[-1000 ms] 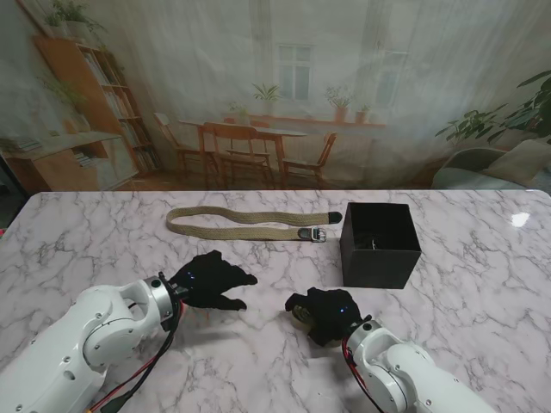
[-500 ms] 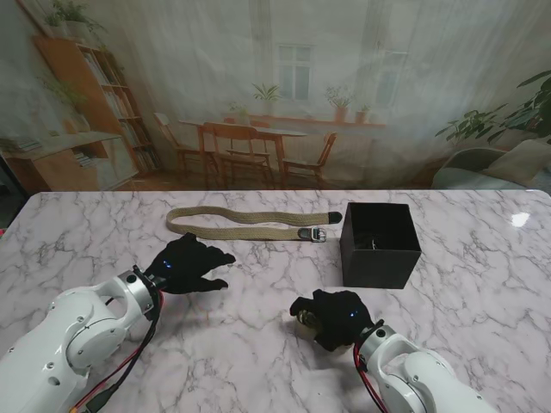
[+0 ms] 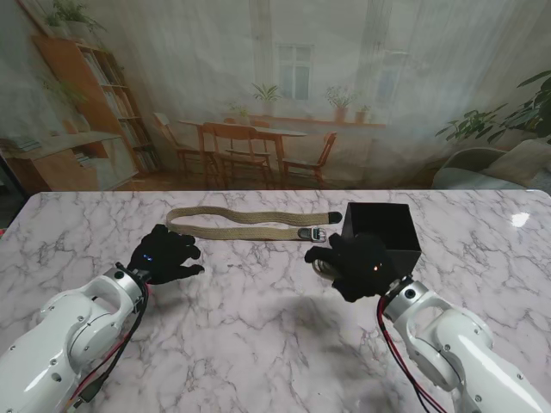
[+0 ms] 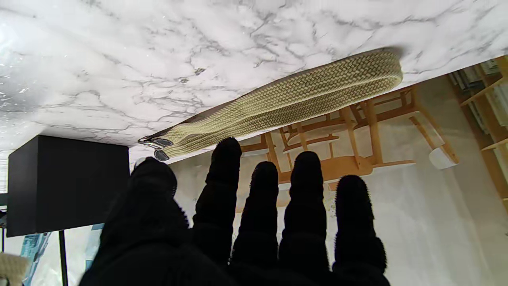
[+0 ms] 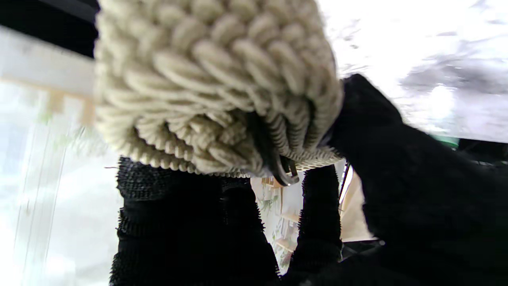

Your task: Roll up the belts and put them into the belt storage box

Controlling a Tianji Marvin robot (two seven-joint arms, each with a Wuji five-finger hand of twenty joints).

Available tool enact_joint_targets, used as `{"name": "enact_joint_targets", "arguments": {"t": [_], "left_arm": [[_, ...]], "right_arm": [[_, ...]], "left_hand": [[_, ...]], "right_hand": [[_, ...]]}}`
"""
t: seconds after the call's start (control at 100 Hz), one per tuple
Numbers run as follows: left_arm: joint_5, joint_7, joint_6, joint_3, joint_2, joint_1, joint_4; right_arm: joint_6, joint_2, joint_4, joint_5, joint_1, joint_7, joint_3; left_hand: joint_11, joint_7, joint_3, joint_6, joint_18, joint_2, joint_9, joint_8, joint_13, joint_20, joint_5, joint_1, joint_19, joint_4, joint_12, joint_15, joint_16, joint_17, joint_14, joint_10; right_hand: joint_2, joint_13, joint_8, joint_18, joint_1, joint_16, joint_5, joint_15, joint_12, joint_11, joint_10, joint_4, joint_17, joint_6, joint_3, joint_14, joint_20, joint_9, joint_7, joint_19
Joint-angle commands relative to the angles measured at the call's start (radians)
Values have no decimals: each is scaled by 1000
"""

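Right hand [image 3: 357,262] is up off the marble table [image 3: 258,344], black-gloved fingers [image 5: 186,222] and thumb wrapped tight around a rolled belt [image 5: 214,87], and the right wrist view is filled with that cream braided coil, a dark metal buckle piece poking out of the roll between the fingers. From the stand's view the hand sits just at the near-left edge of the black belt storage box [image 3: 383,232], covering part of its front, with only a sliver of the coil peeking out at the hand's left side. Over on the left, the left hand [image 3: 162,254] carries nothing, its fingers [image 4: 222,174] stretched out straight and slightly spread, palm toward the table, hovering well above the surface. Just beyond those fingertips lies the second belt [image 3: 245,224], an olive-tan woven strap doubled over flat on the table, folded end to the left, buckle end to the right, stopping just short of the box. The left wrist view shows the buckle end lying near the box [image 4: 67,182], with the strap running away along the marble toward its fold.
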State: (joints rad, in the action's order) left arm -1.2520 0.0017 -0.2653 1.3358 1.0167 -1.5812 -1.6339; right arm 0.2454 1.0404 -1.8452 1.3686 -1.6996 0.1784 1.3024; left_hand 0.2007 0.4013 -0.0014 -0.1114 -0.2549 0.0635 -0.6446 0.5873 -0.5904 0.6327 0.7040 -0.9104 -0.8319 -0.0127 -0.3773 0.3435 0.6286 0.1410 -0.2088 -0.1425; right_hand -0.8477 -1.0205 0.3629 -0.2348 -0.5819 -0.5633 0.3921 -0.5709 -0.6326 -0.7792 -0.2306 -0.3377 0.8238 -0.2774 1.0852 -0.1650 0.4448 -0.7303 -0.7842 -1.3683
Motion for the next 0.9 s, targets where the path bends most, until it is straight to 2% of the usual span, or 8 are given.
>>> {"name": "enact_joint_targets", "arguments": {"t": [0.0,0.13,0.37,0.65,0.89], "left_arm": [[-7,-3,13,1,0,-8,8],[-15,14,25,7,1,-18,10],[-20,26,31,13,1,-28,9],[-27,40,31,21,1,-35,9],[-29,47,34,30,2,-43,7]], "right_arm": [[10,-11,-19,6,59,-9,25],[32,-25,16,85,140,-11,42],[72,-48,125,156,284,-56,42],[84,-67,269,181,398,-123,-6],[70,-67,321,148,414,-137,-56]], "left_hand": [[-15,19,-17,14,-41,-37,43,18,19,-14,18,11,22,2,7,-25,-11,-18,-16,-16],[-16,9,-18,16,-41,-37,41,16,21,-13,8,12,25,2,7,-26,-13,-20,-16,-16],[-16,-8,-18,17,-40,-39,36,6,20,-11,11,14,27,2,6,-26,-14,-20,-16,-14],[-14,-9,-18,18,-39,-40,35,7,21,-9,12,13,29,2,4,-26,-14,-20,-15,-12],[-14,-9,-18,17,-39,-41,34,6,22,-8,12,14,30,2,4,-26,-14,-20,-16,-13]], "right_hand": [[80,-130,-3,83,-264,-40,34,-384,-78,-98,136,78,10,-33,185,197,17,-94,-26,-34],[90,-129,-4,89,-262,-41,37,-378,-81,-91,140,75,10,-32,178,202,15,-94,-21,-26],[104,-122,-3,93,-264,-47,38,-367,-87,-78,145,75,7,-44,171,206,13,-92,-17,-15],[110,-124,16,101,-264,-54,89,-356,-91,-70,153,76,7,-39,163,211,12,-95,-45,-6],[114,-139,156,112,-259,-59,179,-329,-86,-64,166,79,18,12,147,218,14,-108,-177,6]]}}
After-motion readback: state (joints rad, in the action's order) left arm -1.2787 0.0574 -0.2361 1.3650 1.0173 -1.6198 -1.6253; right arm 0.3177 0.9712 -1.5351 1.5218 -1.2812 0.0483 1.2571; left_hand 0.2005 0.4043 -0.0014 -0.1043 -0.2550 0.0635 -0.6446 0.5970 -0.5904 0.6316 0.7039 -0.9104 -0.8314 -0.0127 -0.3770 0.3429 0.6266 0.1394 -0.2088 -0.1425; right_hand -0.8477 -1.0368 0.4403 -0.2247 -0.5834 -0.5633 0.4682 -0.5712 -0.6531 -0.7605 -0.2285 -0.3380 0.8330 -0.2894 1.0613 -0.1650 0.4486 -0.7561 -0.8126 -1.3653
